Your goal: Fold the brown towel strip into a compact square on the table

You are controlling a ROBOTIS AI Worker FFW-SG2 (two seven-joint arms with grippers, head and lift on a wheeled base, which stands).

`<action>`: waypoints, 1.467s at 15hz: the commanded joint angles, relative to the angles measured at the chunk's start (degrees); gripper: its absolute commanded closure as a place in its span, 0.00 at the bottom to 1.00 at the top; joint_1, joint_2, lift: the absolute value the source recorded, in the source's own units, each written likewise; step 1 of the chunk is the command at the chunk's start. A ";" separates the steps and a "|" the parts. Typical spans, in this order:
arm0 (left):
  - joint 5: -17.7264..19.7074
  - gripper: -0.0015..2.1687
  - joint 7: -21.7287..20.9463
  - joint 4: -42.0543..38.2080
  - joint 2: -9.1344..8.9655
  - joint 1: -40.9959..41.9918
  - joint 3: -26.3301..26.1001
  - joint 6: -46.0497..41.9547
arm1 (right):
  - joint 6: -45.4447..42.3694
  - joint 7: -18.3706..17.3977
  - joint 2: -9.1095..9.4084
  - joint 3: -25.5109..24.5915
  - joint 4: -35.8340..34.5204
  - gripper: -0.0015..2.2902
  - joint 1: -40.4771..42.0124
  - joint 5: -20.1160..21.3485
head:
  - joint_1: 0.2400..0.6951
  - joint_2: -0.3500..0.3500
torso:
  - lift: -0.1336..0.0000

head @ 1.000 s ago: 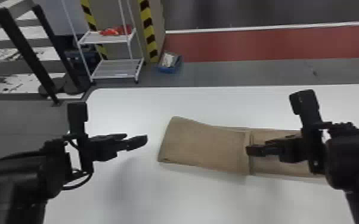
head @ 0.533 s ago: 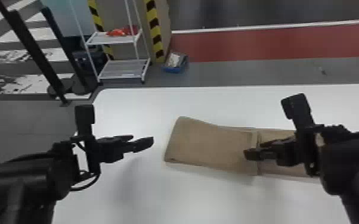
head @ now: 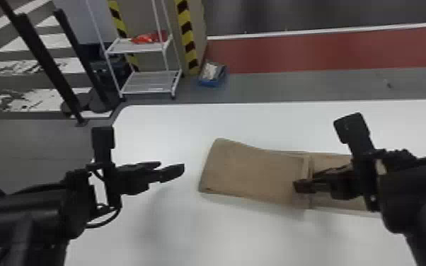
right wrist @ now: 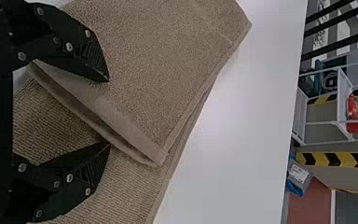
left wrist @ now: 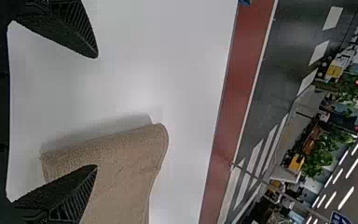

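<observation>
Brown towel strip (head: 251,173): flat on the white table (head: 223,240), doubled over by 1 fold at its left end. Shows the free edge (right wrist: 142,151) of the upper layer (right wrist: 168,56) lying across the lower layer (right wrist: 126,186), slightly out of line with it. Extends to the right of that edge as uncovered lower layer. At the strip's free edge: right gripper (right wrist: 108,112), with its 2 fingers well apart, 1 over each layer, and nothing pinched. Beside the strip's folded end: left gripper (left wrist: 97,111), spread wide and empty. Cannot tell contact from hovering at the right gripper. Beyond the strip and to its left: shelf rack (head: 139,49).

Change over the 2 earlier frames: a slight shift of the right gripper past the free edge, toward the folded end; no visible change in the fold. Suggests positioning at the edge, with 1 fold made and at least 1 more needed for a compact square. Probably calls next for bringing the right-hand length over. Risks dragging the upper layer askew if brushed.
</observation>
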 commanded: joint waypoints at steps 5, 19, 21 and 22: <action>0.40 0.02 -0.36 0.18 0.06 0.36 0.69 -0.15 | 0.16 -0.26 0.23 1.07 1.33 0.31 -0.39 1.48 | 1.00 0.78 | 0.07; 0.84 0.02 -0.80 0.88 0.59 0.89 0.95 -0.68 | 0.51 -1.84 0.23 1.34 1.15 0.38 -1.35 2.10 | 1.00 0.77 | 0.07; 0.93 0.02 -0.72 0.88 0.59 1.06 1.04 -0.68 | 0.51 -1.84 0.23 1.43 1.24 0.38 -1.35 2.10 | 1.00 0.77 | 0.07; 0.93 0.02 -0.72 0.88 0.67 1.15 1.04 -0.68 | 0.34 -1.84 0.23 1.43 1.24 0.39 -1.35 2.10 | 1.00 0.77 | 0.07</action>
